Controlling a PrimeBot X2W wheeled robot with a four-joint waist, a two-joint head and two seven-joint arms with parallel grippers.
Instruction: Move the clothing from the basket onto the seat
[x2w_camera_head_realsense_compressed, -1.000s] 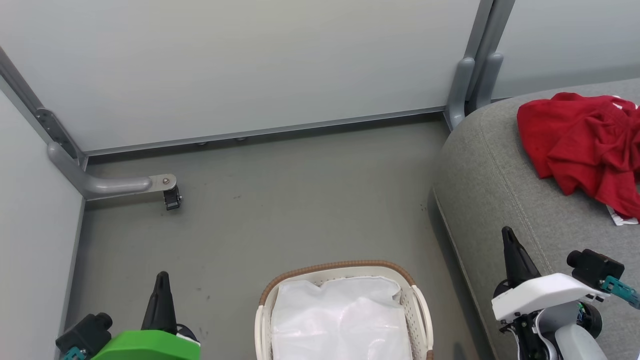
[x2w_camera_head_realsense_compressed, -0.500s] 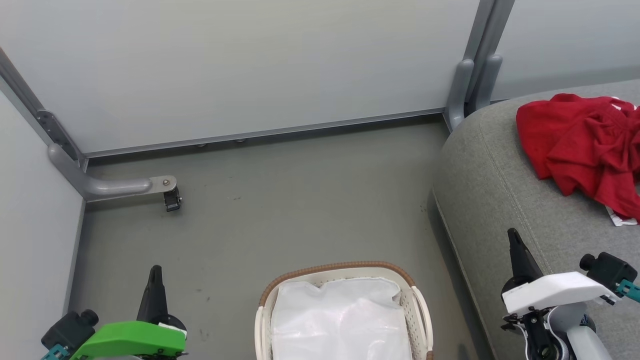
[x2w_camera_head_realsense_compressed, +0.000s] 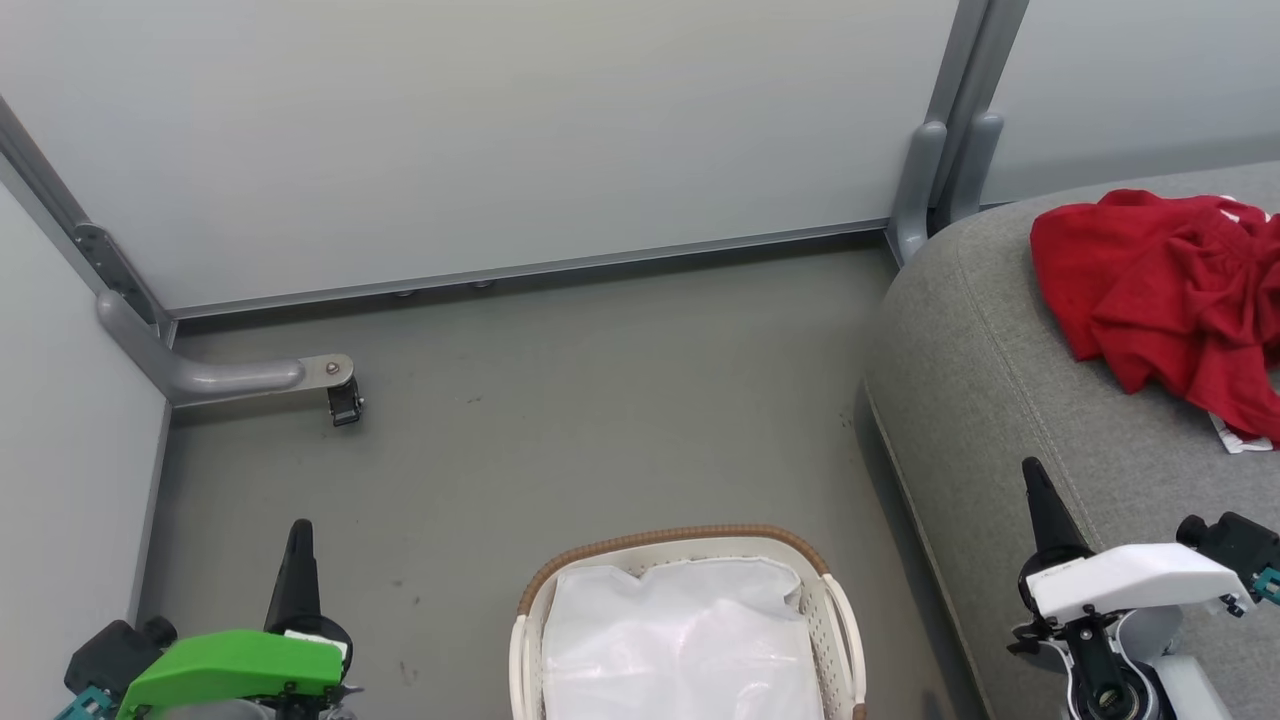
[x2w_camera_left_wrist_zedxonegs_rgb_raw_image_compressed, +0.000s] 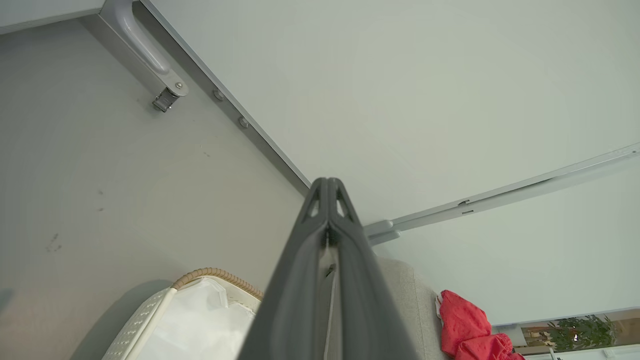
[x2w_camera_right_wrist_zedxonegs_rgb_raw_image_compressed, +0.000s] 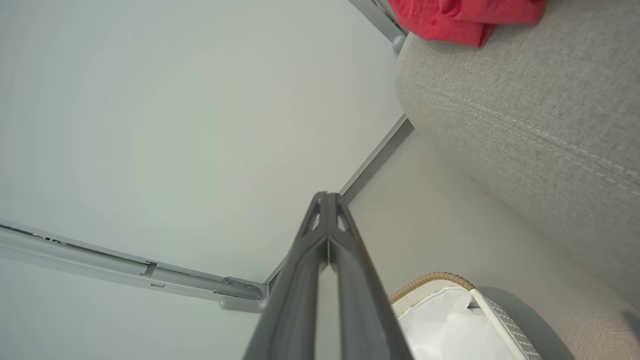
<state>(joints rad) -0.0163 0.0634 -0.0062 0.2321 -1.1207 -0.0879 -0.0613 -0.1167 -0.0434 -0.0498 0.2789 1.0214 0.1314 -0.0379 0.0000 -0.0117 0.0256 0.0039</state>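
Observation:
The red clothing (x2w_camera_head_realsense_compressed: 1170, 300) lies crumpled on the grey seat (x2w_camera_head_realsense_compressed: 1000, 400) at the right, a bit of white trim at its lower edge. It shows too in the left wrist view (x2w_camera_left_wrist_zedxonegs_rgb_raw_image_compressed: 467, 332) and the right wrist view (x2w_camera_right_wrist_zedxonegs_rgb_raw_image_compressed: 460, 17). The cream basket (x2w_camera_head_realsense_compressed: 835, 620) with its brown rim stands on the floor at bottom centre, holding just its white liner (x2w_camera_head_realsense_compressed: 680, 640). My left gripper (x2w_camera_head_realsense_compressed: 298, 535) is shut and empty at lower left, left of the basket. My right gripper (x2w_camera_head_realsense_compressed: 1033, 475) is shut and empty over the seat's front edge.
Pale partition panels wall off the back and left, with a grey foot and caster (x2w_camera_head_realsense_compressed: 342, 400) on the floor at the left. A grey post (x2w_camera_head_realsense_compressed: 935, 170) stands at the seat's far corner. Grey floor (x2w_camera_head_realsense_compressed: 600, 400) lies between basket and wall.
Both grippers have moved only a little in the head view, the left one drifting left. The clothing, basket and seat stay put.

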